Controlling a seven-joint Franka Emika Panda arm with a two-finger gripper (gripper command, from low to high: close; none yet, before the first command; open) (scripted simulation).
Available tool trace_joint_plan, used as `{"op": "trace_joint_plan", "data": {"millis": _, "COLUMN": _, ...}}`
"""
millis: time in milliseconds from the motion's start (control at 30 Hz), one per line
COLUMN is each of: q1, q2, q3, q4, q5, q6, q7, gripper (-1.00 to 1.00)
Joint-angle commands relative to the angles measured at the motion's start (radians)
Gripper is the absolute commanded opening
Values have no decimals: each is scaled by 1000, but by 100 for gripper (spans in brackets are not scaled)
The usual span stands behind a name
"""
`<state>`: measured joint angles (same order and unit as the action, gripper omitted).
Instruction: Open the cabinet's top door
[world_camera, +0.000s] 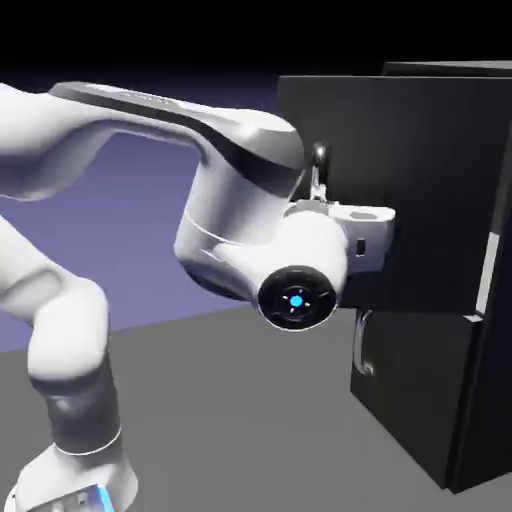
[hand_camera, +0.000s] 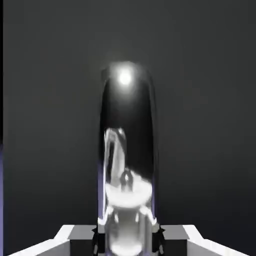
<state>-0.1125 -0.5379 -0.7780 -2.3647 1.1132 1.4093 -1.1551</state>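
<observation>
Note the matte black top door (world_camera: 420, 150) and its silver handle (world_camera: 320, 165). Your arm (world_camera: 240, 190) is white with black trim; its round joint cap (world_camera: 297, 299) is black, centred with blue.

open floor (world_camera: 230, 400) and backdrop (world_camera: 150, 210) below my forearm (world_camera: 170, 130); top door (world_camera: 430, 190) blocks my way forward, lower panel (world_camera: 415, 370) beneath it.

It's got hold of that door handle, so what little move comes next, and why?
Probably a gentle pull to swing the top door wider: the fingers are closed on its handle, and the door stands ajar from the cabinet.
</observation>
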Motion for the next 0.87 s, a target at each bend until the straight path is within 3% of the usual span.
{"op": "trace_joint_plan", "data": {"millis": 0, "q1": 18, "q2": 29, "q3": -31, "q4": 30, "q5": -10, "q6": -43, "q7": -8, "gripper": -100}}
{"op": "trace_joint_plan", "data": {"millis": 400, "q1": 180, "q2": 437, "q3": -355, "q4": 360, "q5": -2, "q6": -549, "q7": -155, "gripper": -100}}
{"op": "trace_joint_plan", "data": {"millis": 833, "q1": -88, "q2": 885, "q3": -291, "q4": 695, "q5": 97, "q6": -1009, "q7": -345, "gripper": -100}}
